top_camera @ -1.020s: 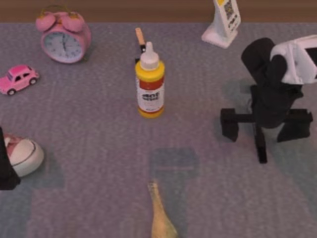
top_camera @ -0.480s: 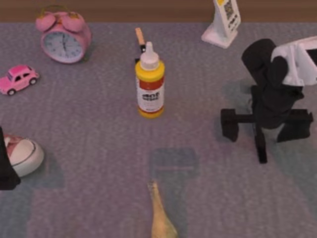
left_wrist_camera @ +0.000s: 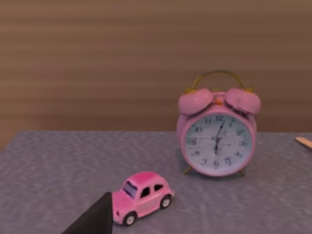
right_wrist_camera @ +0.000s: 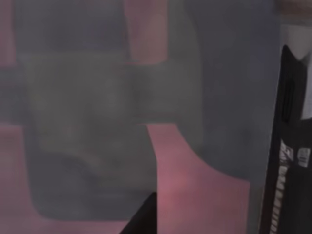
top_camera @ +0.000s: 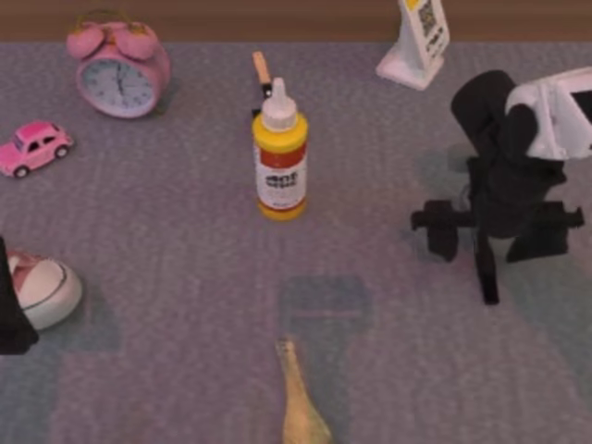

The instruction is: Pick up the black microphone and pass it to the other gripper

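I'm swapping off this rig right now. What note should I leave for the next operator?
Right gripper: over the black microphone at the table's right, jaws open on either side of it, not yet shut.
Left gripper: parked at the table's left edge by the shoe.
Done: approach only; the mic does not look lifted.
Left: shut the jaws, lift, carry toward the middle, pass to the left gripper.

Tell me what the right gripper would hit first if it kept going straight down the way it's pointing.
Probably the black microphone, lying under the right gripper on the table; the remaining height is unclear. Left arm parked at the table's left edge.
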